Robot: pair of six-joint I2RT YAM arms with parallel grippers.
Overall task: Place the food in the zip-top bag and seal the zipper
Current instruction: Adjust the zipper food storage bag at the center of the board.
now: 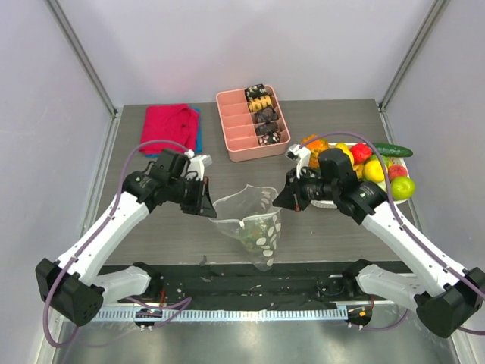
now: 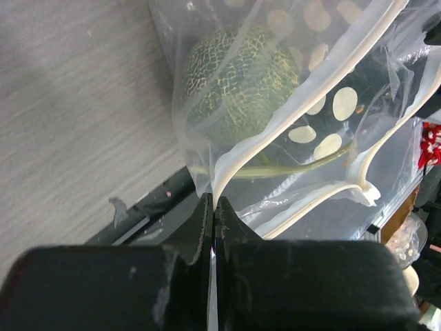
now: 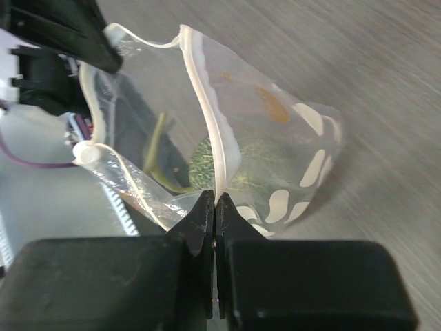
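The zip-top bag (image 1: 250, 216), clear with white dots, hangs open above the table between my two grippers. My left gripper (image 1: 206, 206) is shut on the bag's left rim, and my right gripper (image 1: 283, 199) is shut on its right rim. In the left wrist view the jaws (image 2: 214, 203) pinch the pale zipper strip (image 2: 289, 117). The right wrist view shows the same grip (image 3: 216, 200) on the zipper (image 3: 210, 117). A green netted toy melon (image 2: 238, 83) lies inside the bag (image 3: 227, 165). More food sits on a white plate (image 1: 327, 203) at the right: a red fruit (image 1: 361, 152), a bright green one (image 1: 402, 187), a yellow one (image 1: 373, 171).
A pink tray (image 1: 235, 140) with dark and tan snacks stands at the back middle. A red cloth (image 1: 170, 127) lies at the back left. A cucumber (image 1: 392, 149) rests on the plate's far side. A black rail (image 1: 250, 284) runs along the table's near edge.
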